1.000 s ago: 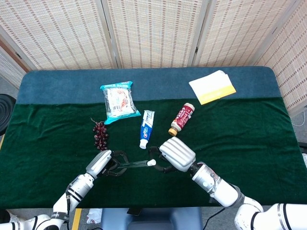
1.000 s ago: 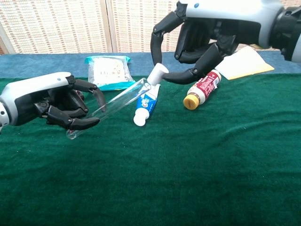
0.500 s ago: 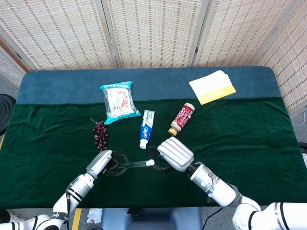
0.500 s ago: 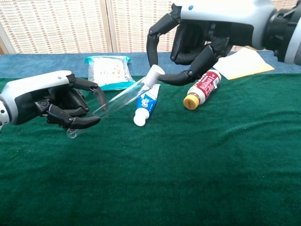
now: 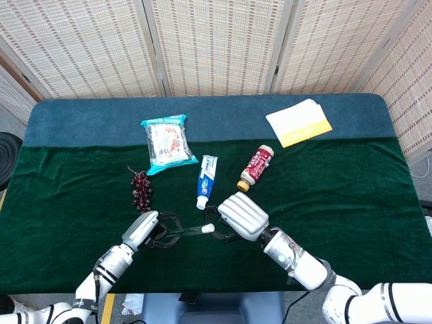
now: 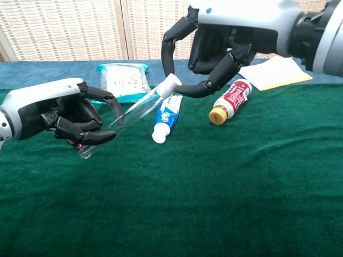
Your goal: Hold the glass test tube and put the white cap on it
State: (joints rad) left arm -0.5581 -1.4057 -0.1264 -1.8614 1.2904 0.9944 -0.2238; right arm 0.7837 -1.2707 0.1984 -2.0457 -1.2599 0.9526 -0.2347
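— Glass test tube [image 6: 124, 115]: your left hand [image 6: 56, 116] is gripping it, tilted above the desk's near edge.
— And the white cap [image 6: 170, 84]?
— Your right hand [image 6: 217, 48] is pinching it at the mouth; keep pushing along the tube's axis.

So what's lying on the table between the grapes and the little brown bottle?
The toothpaste tube lies between the grapes and the bottle, on the green cloth. The head view shows this best.
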